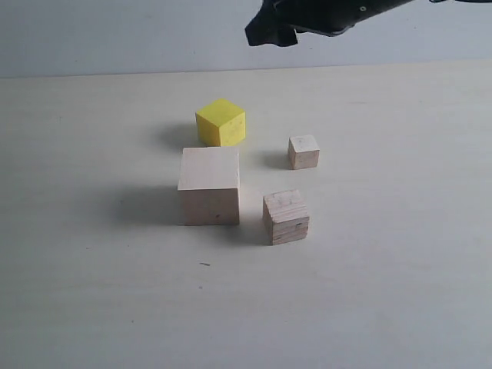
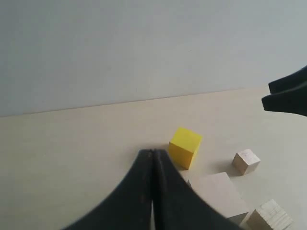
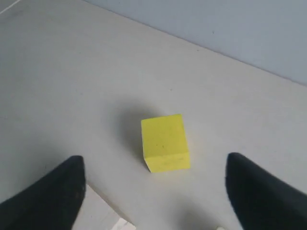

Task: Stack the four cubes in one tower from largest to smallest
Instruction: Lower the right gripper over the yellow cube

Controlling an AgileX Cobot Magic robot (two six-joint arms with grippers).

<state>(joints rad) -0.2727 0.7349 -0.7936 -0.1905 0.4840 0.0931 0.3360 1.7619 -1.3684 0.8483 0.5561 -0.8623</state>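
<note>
On the desk [image 1: 92,292], all apart: yellow cube [image 1: 221,122] far, largest pale cube [image 1: 209,187] near left, cracked cube [image 1: 286,217] near right, smallest cube [image 1: 303,152] far right. The right gripper [image 3: 156,162] hangs spread above; the left gripper [image 2: 152,153] is pressed together

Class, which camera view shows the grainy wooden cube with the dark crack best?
The exterior view: the grainy cube stands whole and unobstructed, with its top and front visible. The left wrist view catches only part of it, cut off at the picture's edge. The right wrist view does not show it.
</note>
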